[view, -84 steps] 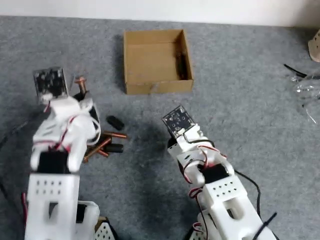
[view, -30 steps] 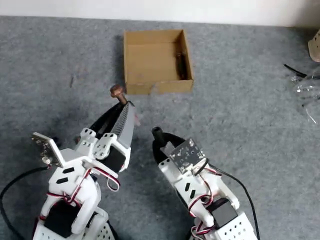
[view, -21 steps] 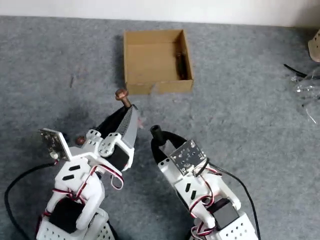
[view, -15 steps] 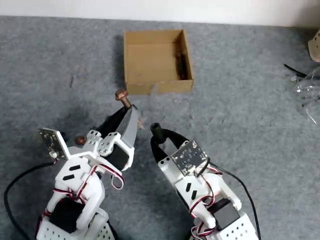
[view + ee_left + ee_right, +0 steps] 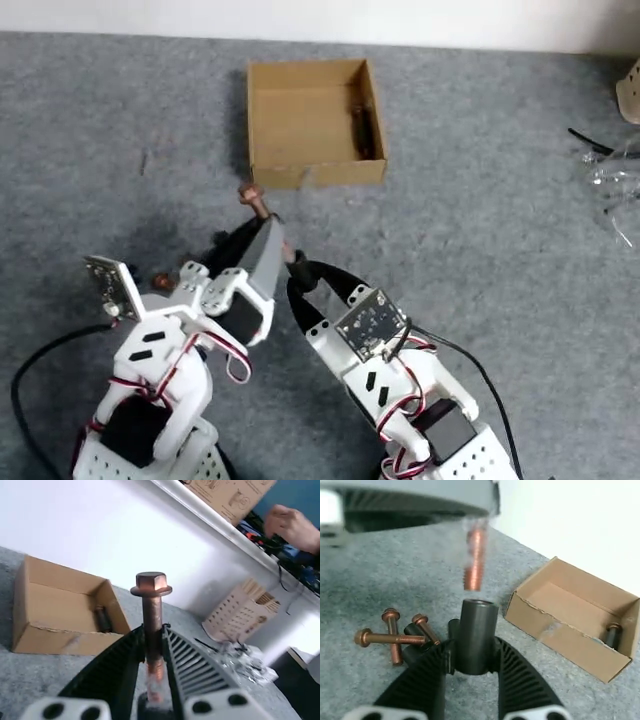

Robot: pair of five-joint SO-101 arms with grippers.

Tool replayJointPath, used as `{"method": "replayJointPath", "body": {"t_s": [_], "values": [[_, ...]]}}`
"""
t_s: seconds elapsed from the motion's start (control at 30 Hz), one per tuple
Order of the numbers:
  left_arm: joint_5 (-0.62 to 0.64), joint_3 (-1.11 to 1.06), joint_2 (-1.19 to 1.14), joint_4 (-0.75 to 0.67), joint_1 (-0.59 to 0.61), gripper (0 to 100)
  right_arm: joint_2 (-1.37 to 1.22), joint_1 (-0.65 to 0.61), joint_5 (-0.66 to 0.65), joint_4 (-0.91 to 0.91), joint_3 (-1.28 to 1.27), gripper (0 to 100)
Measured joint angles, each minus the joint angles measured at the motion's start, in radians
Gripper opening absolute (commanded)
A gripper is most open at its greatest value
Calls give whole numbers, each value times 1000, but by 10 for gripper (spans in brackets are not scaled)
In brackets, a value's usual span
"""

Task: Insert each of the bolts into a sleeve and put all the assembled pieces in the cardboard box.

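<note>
My left gripper (image 5: 151, 652) is shut on a copper bolt (image 5: 151, 615), head up, held in the air near the cardboard box (image 5: 310, 120). In the high view the bolt (image 5: 258, 200) shows above the left gripper (image 5: 268, 240). My right gripper (image 5: 472, 660) is shut on a black sleeve (image 5: 475, 642), upright, its open end just under the bolt's threaded tip (image 5: 475, 570). The sleeve (image 5: 297, 268) sits beside the left jaw in the high view. One assembled piece (image 5: 364, 125) lies inside the box along its right wall.
Three loose copper bolts (image 5: 395, 637) and black sleeves (image 5: 415, 630) lie on the grey carpet under the left gripper. Clear plastic and cables (image 5: 610, 170) lie at the far right. A perforated beige object (image 5: 240, 615) stands by the wall.
Both arms lifted from the pile with a bolt and a sleeve, then closed toward each other. The sleeve now sits right under the bolt's tip.
</note>
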State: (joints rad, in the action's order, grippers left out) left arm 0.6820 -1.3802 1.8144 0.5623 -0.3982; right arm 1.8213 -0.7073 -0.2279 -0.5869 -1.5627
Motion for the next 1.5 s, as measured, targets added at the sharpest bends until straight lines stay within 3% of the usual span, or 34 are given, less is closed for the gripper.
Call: {"method": "replayJointPath", "body": {"t_s": [0.2, 0.47, 0.63, 1.5], "values": [[-2, -2, 0, 0, -83, 5, 0, 0, 0, 0, 0, 4], [-2, -3, 0, -5, -75, 6, 0, 0, 0, 0, 0, 4], [0, -3, 0, -40, -2, 6, 0, 0, 0, 0, 0, 4], [0, -91, 0, -51, -9, 6, 0, 0, 0, 0, -2, 4]]}}
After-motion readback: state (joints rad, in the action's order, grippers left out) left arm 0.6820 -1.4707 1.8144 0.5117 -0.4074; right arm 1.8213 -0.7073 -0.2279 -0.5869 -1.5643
